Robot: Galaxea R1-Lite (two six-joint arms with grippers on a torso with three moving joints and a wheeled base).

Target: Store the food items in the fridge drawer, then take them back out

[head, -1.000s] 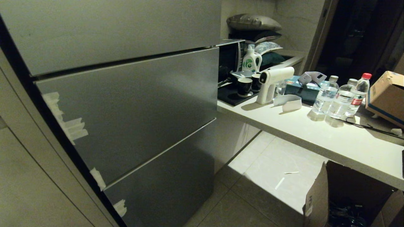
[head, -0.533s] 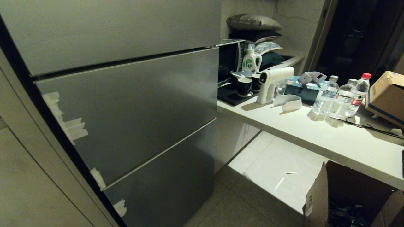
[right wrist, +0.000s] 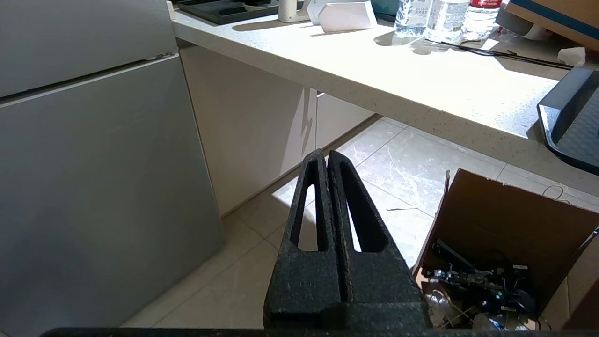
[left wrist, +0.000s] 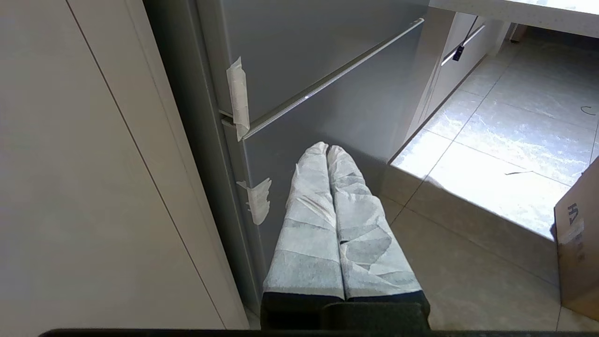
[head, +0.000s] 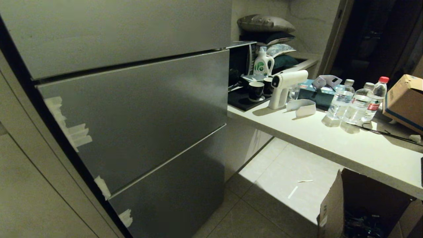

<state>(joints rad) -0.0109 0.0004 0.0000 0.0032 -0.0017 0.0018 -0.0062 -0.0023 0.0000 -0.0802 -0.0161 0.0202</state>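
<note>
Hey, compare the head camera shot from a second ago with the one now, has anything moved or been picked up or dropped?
Nothing visibly changed. The grey fridge has all its fronts closed as before, and the bottles and white spray gun on the counter sit where they were. Neither arm shows in the head view; the left gripper and right gripper point forward, shut and empty.

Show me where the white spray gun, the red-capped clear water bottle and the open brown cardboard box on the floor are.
white spray gun [head: 287, 83]: head view, on its barrel.
red-capped clear water bottle [head: 376, 99]: head view, on its body.
open brown cardboard box on the floor [right wrist: 505, 210]: right wrist view, on its inner wall.
</note>
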